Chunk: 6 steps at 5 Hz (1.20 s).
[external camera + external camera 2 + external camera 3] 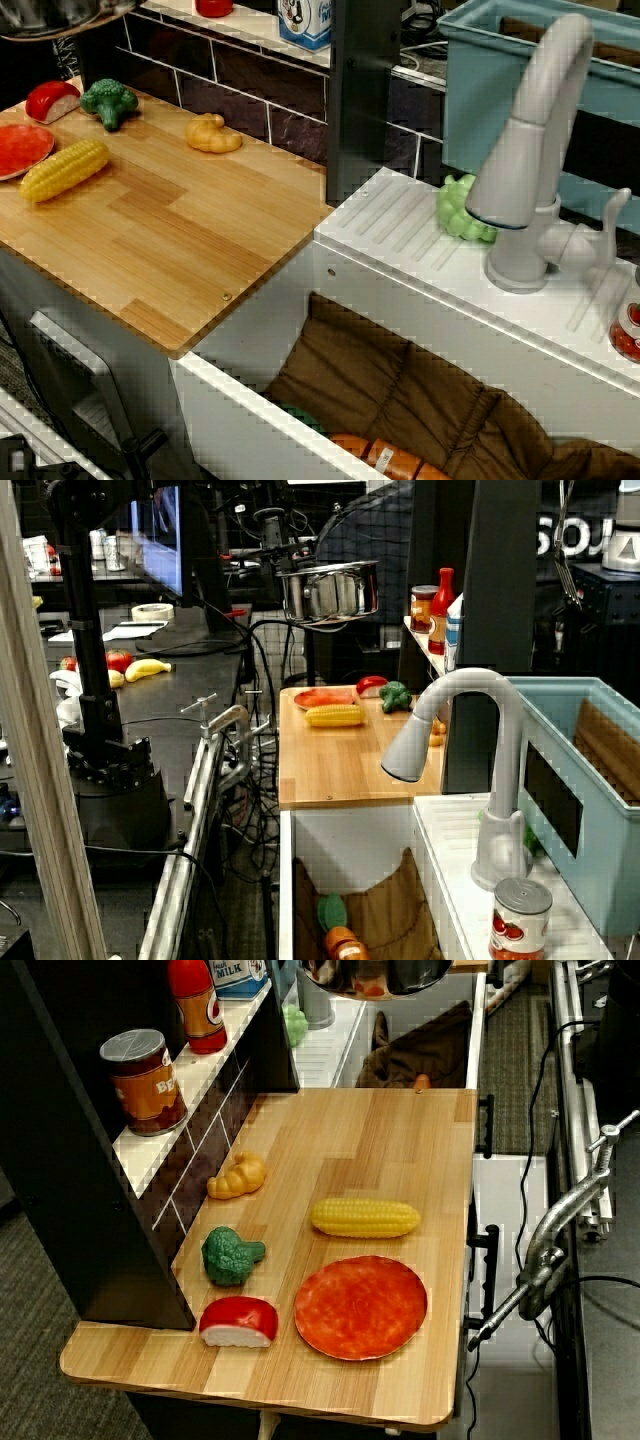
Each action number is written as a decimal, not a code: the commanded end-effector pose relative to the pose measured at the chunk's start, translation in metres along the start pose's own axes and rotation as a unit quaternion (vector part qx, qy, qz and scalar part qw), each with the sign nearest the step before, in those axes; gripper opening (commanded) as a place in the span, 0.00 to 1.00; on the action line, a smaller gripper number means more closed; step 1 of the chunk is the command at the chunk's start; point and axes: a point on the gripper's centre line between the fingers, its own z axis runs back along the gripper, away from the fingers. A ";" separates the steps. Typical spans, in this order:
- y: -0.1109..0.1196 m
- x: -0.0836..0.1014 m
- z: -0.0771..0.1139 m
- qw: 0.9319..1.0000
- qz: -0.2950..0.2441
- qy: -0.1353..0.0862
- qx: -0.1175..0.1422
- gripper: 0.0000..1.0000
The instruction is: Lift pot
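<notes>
From side, pot hangs above counter; overhead crops it.

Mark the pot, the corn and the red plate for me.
pot (330, 592), view along the counter, its shiny side wall.
corn (364, 1217), view over the board, mid cob.
plate (360, 1307), same view, its centre.

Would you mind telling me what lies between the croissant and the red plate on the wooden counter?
The corn cob lies between the croissant and the red plate, touching neither; this shows best in the view from above the counter.
</notes>
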 end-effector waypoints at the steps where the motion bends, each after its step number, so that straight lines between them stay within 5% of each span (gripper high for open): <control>1: -0.002 -0.005 0.009 1.000 -0.004 -0.015 -0.007 0.00; 6: -0.006 -0.003 0.008 1.000 0.009 -0.006 -0.007 0.00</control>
